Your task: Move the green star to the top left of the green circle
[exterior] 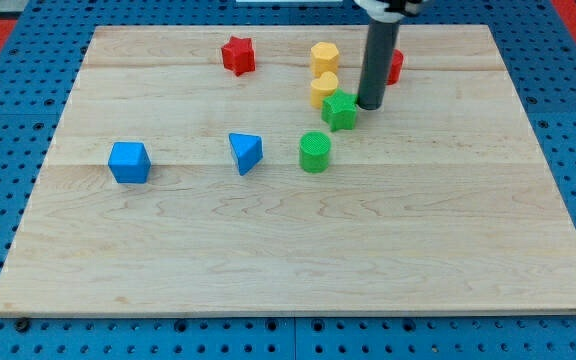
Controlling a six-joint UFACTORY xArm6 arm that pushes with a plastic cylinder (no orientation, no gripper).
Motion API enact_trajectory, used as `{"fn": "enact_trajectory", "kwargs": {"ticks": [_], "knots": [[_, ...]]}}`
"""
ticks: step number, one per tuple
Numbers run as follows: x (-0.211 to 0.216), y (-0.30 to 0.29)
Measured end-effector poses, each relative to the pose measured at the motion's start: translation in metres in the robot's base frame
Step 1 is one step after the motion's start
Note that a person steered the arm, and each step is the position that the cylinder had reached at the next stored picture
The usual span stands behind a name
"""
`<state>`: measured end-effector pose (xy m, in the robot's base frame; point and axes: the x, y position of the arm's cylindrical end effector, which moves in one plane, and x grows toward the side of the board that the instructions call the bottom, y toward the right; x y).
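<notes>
The green star (340, 110) lies on the wooden board just above and to the right of the green circle (315, 151), a small gap between them. My tip (370, 106) stands right beside the star's right edge, touching or nearly touching it. The dark rod rises from there to the view's top. A yellow block (323, 89) touches the star's upper left side.
A yellow hexagon block (325, 57) sits above the other yellow block. A red star (238, 55) is at the upper middle. A red block (395, 66) is partly hidden behind the rod. A blue triangle (245, 152) and a blue cube (129, 162) lie left of the green circle.
</notes>
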<state>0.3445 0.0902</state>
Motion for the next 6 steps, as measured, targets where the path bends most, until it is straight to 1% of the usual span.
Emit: {"fn": "enact_trajectory", "kwargs": {"ticks": [1, 2, 3, 4, 5, 6], "knots": [[0.026, -0.002], [0.042, -0.004], [0.053, 0.012], [0.061, -0.015], [0.050, -0.004], [0.030, -0.003]]}}
